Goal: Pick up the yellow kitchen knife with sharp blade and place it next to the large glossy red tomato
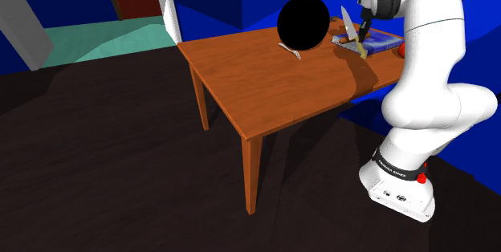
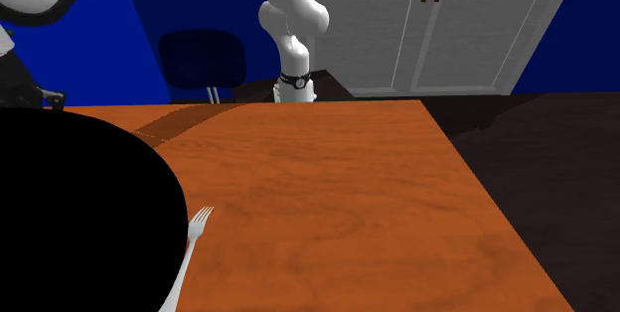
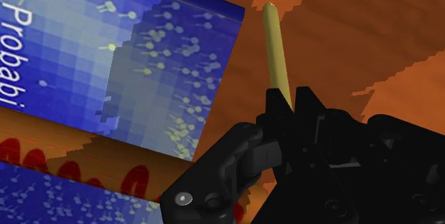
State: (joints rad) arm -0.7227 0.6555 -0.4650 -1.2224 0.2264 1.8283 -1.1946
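Claw (image 3: 291, 100) around knife (image 3: 274, 44): yellow handle at wrist, blade (image 1: 346, 18) in shoulder view

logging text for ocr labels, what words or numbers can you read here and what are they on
"Probabi": white letters on the blue book, cut off at the picture's edge.
Red marks on the book's orange strip: cannot be read.
White print on the black band at the arm's foot: too small to read.
None on the knife held in the gripper.
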